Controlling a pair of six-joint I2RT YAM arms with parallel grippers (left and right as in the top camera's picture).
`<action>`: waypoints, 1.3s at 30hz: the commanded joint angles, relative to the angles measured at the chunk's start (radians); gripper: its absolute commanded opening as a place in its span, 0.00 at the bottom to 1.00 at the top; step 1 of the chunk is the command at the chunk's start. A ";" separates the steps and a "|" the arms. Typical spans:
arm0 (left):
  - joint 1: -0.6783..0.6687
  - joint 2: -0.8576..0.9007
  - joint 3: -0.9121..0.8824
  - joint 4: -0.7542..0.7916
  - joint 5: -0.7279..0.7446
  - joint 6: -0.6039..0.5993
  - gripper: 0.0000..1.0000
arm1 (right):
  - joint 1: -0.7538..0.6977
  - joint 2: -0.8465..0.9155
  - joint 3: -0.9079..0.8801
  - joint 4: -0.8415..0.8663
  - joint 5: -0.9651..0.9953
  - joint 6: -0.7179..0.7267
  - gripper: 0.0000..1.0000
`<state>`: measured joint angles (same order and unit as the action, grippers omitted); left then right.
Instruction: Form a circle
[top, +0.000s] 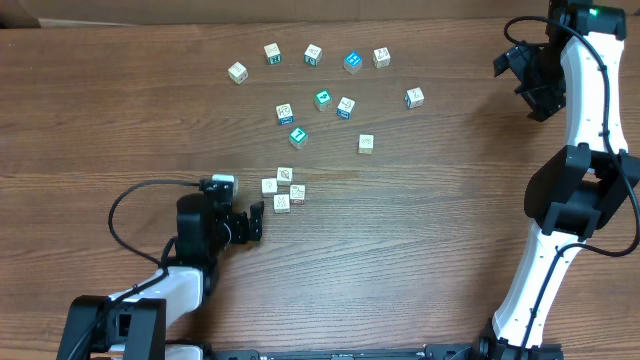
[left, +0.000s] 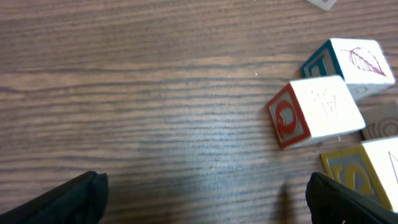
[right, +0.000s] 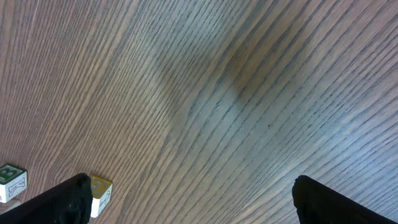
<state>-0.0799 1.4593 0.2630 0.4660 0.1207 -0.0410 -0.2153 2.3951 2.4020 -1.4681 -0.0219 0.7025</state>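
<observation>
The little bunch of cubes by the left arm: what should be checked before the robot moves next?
1. Left gripper open and empty: ok.
2. A cube centred in its opening: not ok; the cube cluster sits off to one side.
3. Cluster forms a finished circle: cannot tell; four cubes huddle tightly.
4. Spare cubes within reach: cannot tell; they lie scattered farther away.
5. Right gripper open, empty, away from the cluster: ok.
</observation>
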 joint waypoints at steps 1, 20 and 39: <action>-0.003 -0.019 -0.079 0.090 0.010 0.006 1.00 | -0.002 -0.027 0.017 0.001 0.002 -0.003 1.00; 0.014 -0.203 -0.259 0.195 -0.030 -0.066 1.00 | -0.002 -0.027 0.017 0.001 0.002 -0.003 1.00; 0.014 -0.972 -0.259 -0.536 -0.133 -0.037 1.00 | -0.002 -0.027 0.017 0.001 0.002 -0.003 1.00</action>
<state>-0.0715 0.5873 0.0082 -0.0250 0.0040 -0.0971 -0.2153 2.3951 2.4020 -1.4670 -0.0219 0.7021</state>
